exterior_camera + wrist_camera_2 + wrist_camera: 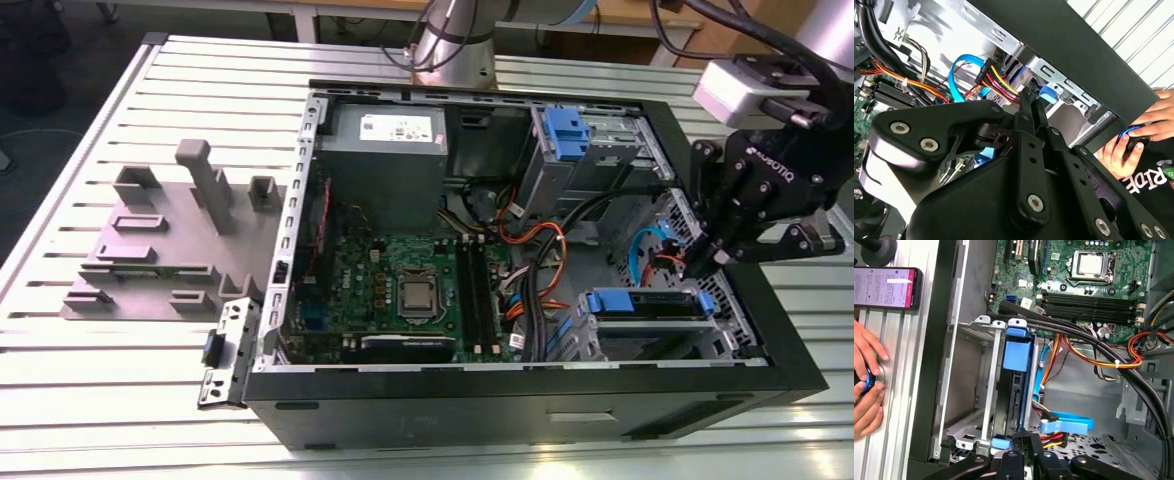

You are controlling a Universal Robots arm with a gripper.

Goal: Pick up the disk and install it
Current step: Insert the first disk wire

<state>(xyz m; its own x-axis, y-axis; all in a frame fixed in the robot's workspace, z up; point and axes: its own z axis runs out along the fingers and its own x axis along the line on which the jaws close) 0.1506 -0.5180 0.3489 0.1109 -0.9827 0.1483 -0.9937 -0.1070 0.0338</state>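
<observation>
In the exterior view the black robot gripper (694,262) hangs at the right side of the frame, over the right edge of the open black desktop computer case (534,400) that lies on the white slatted table (80,380). Its thin black fingers (1021,440) are nearly closed, with a small gap between them; in both wrist views the tips are at the end of the blue-framed disk.

The disk (1013,395), a flat drive in a blue plastic carrier, already sits inside the silver metal drive cage (985,385). In the exterior view this is at the lower right of the case, where the blue carrier front (650,302) shows just left of the fingertips.

Beside the cage run orange, yellow and black power cables (1089,357) and a light blue flat data cable (1066,422). The green motherboard (400,290) lies in the middle of the case.

Near the left edge of the first wrist view a person's hands (866,385) hold a small blue and black object. A phone with a pink screen (886,287) lies at the upper left.
</observation>
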